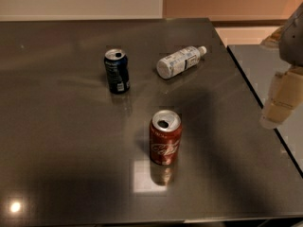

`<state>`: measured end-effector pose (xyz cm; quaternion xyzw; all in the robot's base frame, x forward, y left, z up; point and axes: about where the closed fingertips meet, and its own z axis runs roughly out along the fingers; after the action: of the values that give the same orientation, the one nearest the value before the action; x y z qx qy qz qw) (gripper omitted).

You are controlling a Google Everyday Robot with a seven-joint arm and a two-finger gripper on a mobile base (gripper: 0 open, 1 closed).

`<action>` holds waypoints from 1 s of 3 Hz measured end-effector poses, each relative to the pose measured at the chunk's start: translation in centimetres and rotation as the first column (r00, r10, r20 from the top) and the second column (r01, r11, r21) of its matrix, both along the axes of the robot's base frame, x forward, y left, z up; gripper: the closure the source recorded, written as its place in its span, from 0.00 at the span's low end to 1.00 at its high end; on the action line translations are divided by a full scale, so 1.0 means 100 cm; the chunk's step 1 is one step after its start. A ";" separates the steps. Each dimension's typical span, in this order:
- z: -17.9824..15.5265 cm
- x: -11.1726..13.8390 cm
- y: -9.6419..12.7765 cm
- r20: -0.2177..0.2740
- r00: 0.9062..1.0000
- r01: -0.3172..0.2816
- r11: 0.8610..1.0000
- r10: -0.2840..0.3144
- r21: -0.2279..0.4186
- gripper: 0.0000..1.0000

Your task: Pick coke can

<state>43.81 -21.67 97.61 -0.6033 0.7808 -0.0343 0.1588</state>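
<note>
The coke can (165, 137) is red with white script and an opened silver top. It stands upright on the dark table (57, 126), a little front of centre. My gripper (280, 103) shows at the right edge of the view, pale and blurred, hanging above the table's right side. It is well to the right of the coke can and apart from it. It holds nothing that I can see.
A dark blue can (116, 71) stands upright behind and left of the coke can. A clear plastic bottle (180, 62) with a white label lies on its side at the back. The table's right edge (258, 98) runs near the gripper, with a second surface beyond.
</note>
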 end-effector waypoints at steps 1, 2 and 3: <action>0.001 0.000 0.001 0.003 1.000 -0.001 1.000 0.001 0.001 0.00; -0.001 0.002 0.020 -0.005 0.998 -0.059 0.997 0.059 0.041 0.00; -0.010 0.003 0.052 -0.011 0.991 -0.129 0.984 0.132 0.120 0.00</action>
<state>44.08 -16.51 96.57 -0.6429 0.7417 0.0286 0.1889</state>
